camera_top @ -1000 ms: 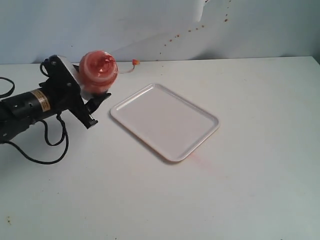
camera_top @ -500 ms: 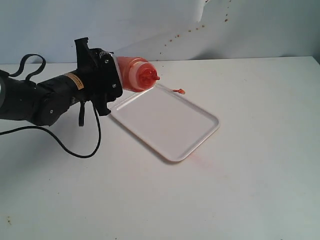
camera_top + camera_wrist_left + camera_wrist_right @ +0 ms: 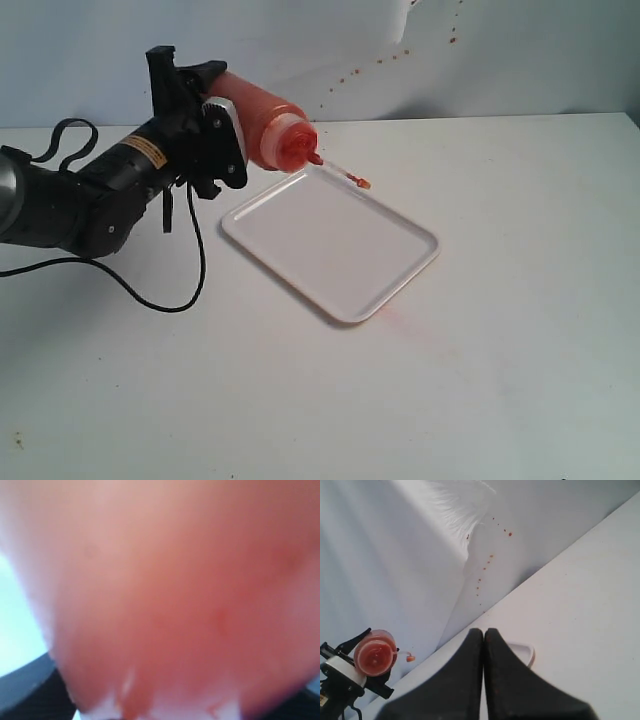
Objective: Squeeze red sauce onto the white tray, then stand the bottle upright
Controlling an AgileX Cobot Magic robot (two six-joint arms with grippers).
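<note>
The bottle is tilted, its red nozzle pointing down toward the far left corner of the white tray. Red sauce tints the bottle's inside. The tethered tip cap dangles over the tray's far rim. My left gripper is shut on the bottle's body, which fills the left wrist view as an orange blur. The tray's surface looks plain white. My right gripper is shut on nothing, away from the bottle; it is outside the exterior view.
The tray lies at an angle on a white table. A faint red smear marks the table by the tray's near corner. Red splatter dots run up the back wall. A black cable loops beside the left arm.
The left arm swung the bottle round from cap-toward-camera to nozzle-down over the tray's far left corner, then lifted it slightly. The right gripper stayed shut.
</note>
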